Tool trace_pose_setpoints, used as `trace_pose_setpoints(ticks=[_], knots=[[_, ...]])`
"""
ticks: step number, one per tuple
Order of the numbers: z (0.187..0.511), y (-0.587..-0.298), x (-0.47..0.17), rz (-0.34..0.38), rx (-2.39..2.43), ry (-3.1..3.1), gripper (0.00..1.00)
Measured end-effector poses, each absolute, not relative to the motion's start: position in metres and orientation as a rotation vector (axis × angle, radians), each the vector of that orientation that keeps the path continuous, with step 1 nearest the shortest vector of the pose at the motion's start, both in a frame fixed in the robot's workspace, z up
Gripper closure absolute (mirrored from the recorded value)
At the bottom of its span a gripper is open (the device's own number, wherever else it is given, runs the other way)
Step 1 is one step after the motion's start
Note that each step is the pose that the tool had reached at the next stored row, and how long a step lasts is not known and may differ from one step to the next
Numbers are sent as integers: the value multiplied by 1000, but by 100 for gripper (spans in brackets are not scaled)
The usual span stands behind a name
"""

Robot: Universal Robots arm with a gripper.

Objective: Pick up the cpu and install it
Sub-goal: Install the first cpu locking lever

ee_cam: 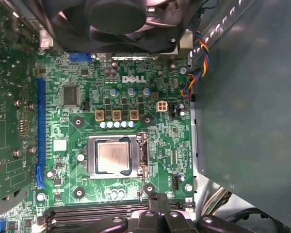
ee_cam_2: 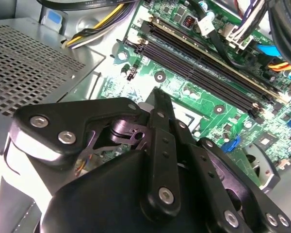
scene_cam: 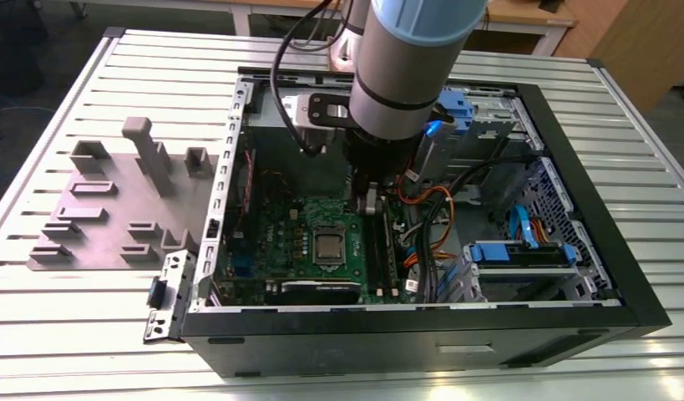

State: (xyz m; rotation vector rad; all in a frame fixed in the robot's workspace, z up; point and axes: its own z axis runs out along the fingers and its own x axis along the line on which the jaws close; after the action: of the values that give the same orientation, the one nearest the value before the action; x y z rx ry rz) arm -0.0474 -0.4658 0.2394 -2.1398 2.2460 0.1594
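The small, thin, silvery-grey square cpu [ee_cam: 113, 158] sits in the socket of the green motherboard [ee_cam: 68, 141], the black gripper [ee_cam: 156, 213] hovers nearby, fingers drawn together and empty, and that light, stiff, fragile chip looks best held by its edges.

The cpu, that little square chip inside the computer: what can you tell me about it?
The cpu is a small, thin square with a silvery-grey metal top and a pale rim. It lies flat in its socket frame on the green motherboard, seemingly already seated. In the exterior view it shows below the arm. Nothing grips it; the gripper hovers beside it, apart.
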Motion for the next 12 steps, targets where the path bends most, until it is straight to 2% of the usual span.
trace_pose_setpoints(ticks=[12], knots=[[239, -471, -48, 161, -2205, 2179, 89]])
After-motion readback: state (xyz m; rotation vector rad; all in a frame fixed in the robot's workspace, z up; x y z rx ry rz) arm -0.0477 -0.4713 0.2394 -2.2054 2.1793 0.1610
